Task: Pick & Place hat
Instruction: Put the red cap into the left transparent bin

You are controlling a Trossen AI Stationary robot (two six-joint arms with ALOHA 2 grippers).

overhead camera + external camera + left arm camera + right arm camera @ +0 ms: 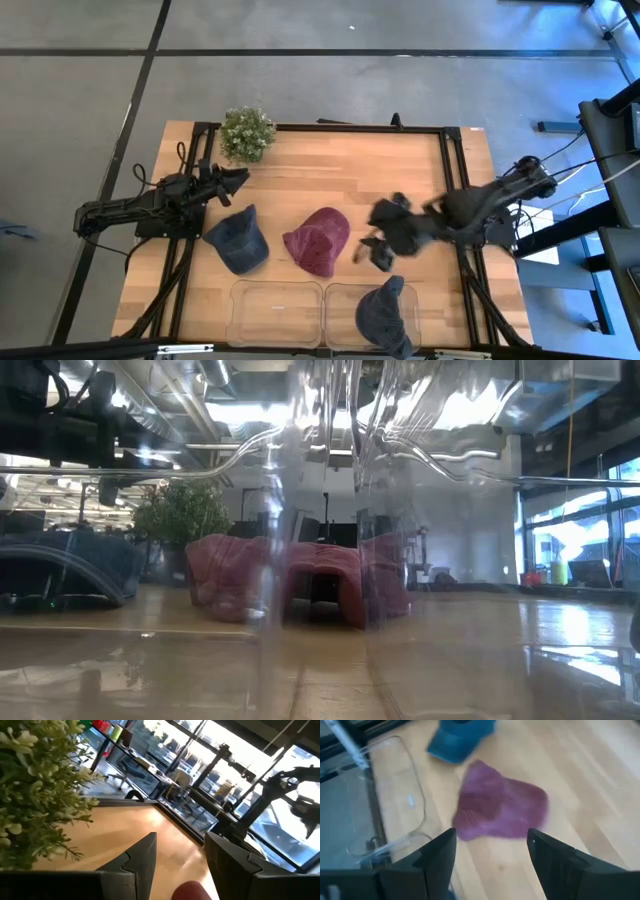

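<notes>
Maroon soft fabric hat (318, 240), crumpled and lumpy, lies on the wooden counter (340, 170) near its middle, just above the gap between the two clear plastic bins. In the right wrist view it shows as a purple-red floppy mound (500, 809), flat on the wood, nothing gripping it. In the low view it reads as a reddish hump (300, 575) seen through a clear bin wall, distorted.

Dark blue denim cap (238, 240) sits just left of the maroon hat, brim toward the near edge; they look close but apart. A second dark blue cap (385, 312) rests in the right clear plastic bin (345, 300), part of it hanging over the near rim. The left clear plastic bin (275, 312) holds nothing visible.

Right gripper (375, 252) hovers over the counter just right of the maroon hat and on the far side of the right bin; fingers (437, 857) apart, nothing between them, hat ahead of them. It is blurred in the high view, so height above the wood is hard to judge.

Left gripper (235, 178) sits at the counter's left side, near the small green potted plant (246, 133) at the far left corner; fingers (142, 860) apart, empty, plant leaves beside them.
</notes>
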